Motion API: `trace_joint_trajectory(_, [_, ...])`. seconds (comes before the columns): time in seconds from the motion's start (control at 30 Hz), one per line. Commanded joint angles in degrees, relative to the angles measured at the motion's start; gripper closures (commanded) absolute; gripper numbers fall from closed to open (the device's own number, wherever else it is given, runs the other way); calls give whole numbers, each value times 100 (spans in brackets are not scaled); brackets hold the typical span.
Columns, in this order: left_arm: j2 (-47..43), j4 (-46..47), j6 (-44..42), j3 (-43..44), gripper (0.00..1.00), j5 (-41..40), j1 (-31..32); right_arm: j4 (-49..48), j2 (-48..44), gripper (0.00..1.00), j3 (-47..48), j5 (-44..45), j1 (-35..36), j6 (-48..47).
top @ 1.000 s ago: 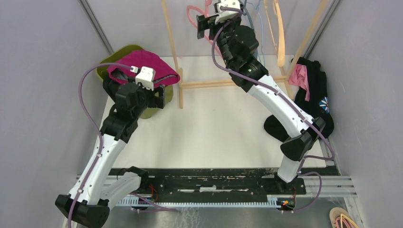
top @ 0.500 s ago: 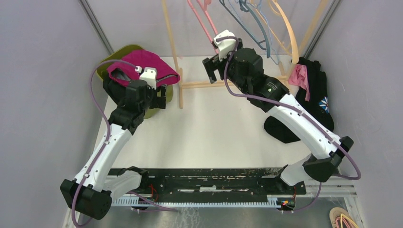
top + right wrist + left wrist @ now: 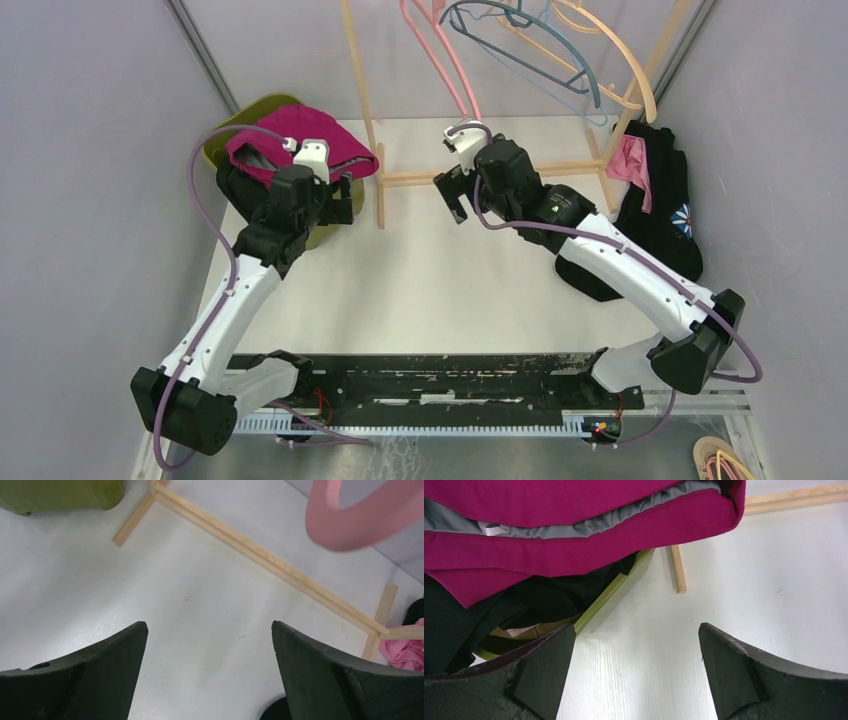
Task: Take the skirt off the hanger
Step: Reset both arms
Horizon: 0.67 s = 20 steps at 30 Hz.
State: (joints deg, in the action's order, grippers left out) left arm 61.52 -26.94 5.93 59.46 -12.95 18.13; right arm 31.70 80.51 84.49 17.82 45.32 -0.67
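Note:
A magenta skirt [image 3: 300, 135] with a grey waistband lies draped over a green bin [image 3: 235, 115] at the back left; it fills the top of the left wrist view [image 3: 574, 525]. It is on no hanger. Empty pink [image 3: 440, 50], blue [image 3: 530, 45] and peach [image 3: 620, 70] hangers hang on the wooden rack. My left gripper [image 3: 340, 200] is open and empty just right of the bin, jaws wide over bare table [image 3: 634, 630]. My right gripper [image 3: 452, 195] is open and empty, high over the table in front of the rack base [image 3: 210, 627].
The wooden rack's base bar [image 3: 480, 175] crosses the back of the table and shows in the right wrist view [image 3: 260, 555]. A pile of black clothes [image 3: 665, 200] with a pink cloth [image 3: 630, 160] lies at the right. Dark clothes fill the bin [image 3: 484, 615].
My right arm has come down from the hangers at the top but is still high above the table, jaws empty. The hangers have swung. The left arm has shifted only slightly.

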Motion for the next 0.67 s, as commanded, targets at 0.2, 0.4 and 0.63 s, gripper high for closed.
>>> trace_joint_trajectory(0.2, [-18,426,124,98,1,0,32,-126,-209,0,17,-81,3,93])
trace_joint_trajectory(0.4, [-140,409,52,-16,0,-42,32,-200,-145,0,24,-153,-6,93])
trace_joint_trajectory(0.63, [-100,403,115,-62,1,-118,30,-205,-145,0,21,-147,-6,119])
